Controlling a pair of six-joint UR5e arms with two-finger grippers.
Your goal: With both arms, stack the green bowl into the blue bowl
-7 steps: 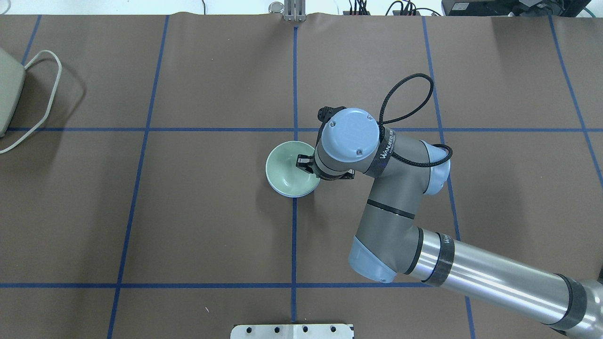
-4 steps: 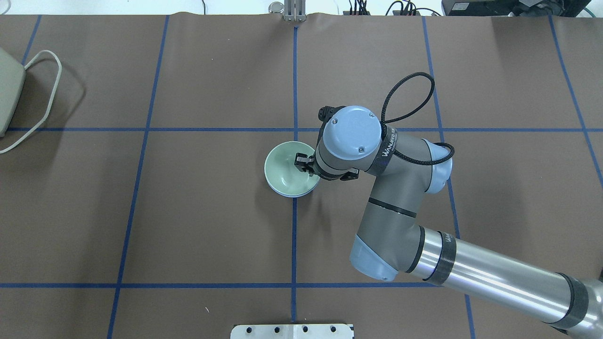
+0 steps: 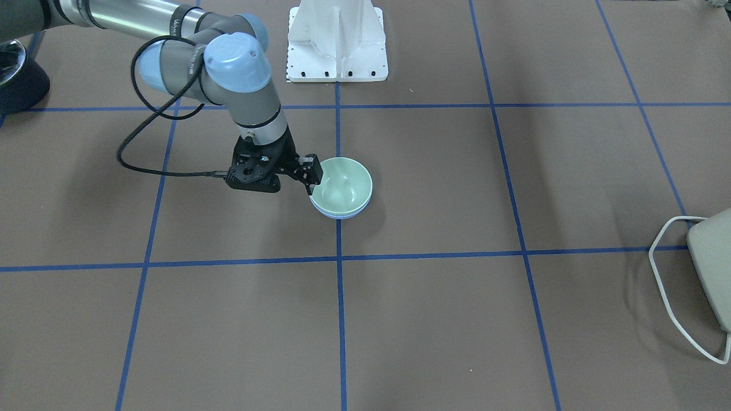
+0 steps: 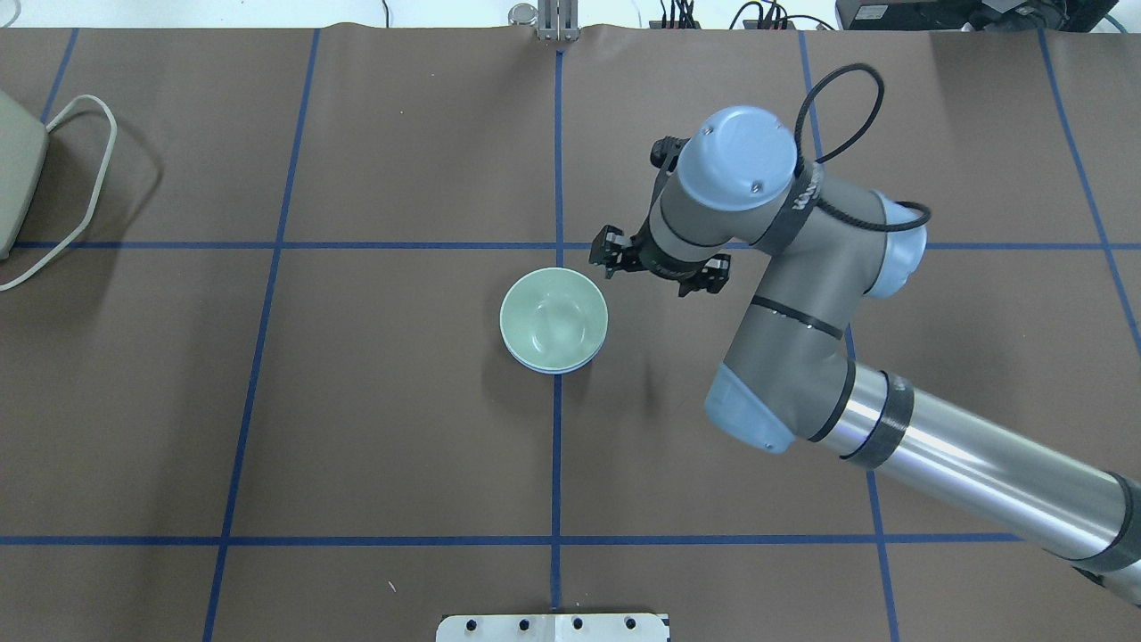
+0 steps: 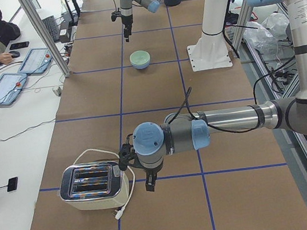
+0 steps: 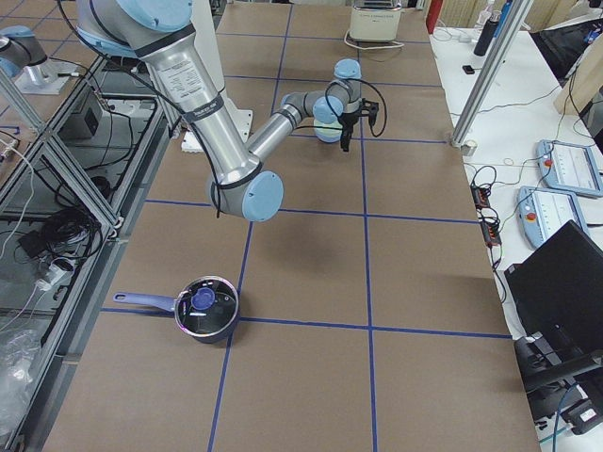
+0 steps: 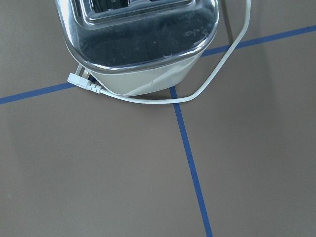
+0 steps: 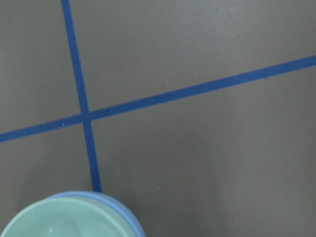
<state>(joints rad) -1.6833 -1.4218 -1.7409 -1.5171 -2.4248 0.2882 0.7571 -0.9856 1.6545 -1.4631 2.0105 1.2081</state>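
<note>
The pale green bowl (image 4: 553, 316) sits nested inside the blue bowl (image 4: 557, 368) at the table's middle; only the blue rim shows under it. Both also show in the front view, the green bowl (image 3: 341, 182) above the blue rim (image 3: 341, 216), and at the bottom of the right wrist view (image 8: 54, 219). My right gripper (image 4: 611, 254) is open and empty. It hangs above the table just beyond the bowls' far right edge, apart from them (image 3: 311, 171). My left gripper (image 5: 150, 185) shows only in the left side view, beside a toaster; it is open.
A toaster (image 5: 92, 185) with a white cord stands at the table's left end, close under the left wrist camera (image 7: 138, 44). A dark blue pot (image 6: 203, 309) with a lid sits at the right end. The white pedestal base (image 3: 337, 40) stands on the robot's side.
My right gripper has let go of the green bowl's rim, risen and moved away to the far right. The green bowl stays nested in the blue bowl.
</note>
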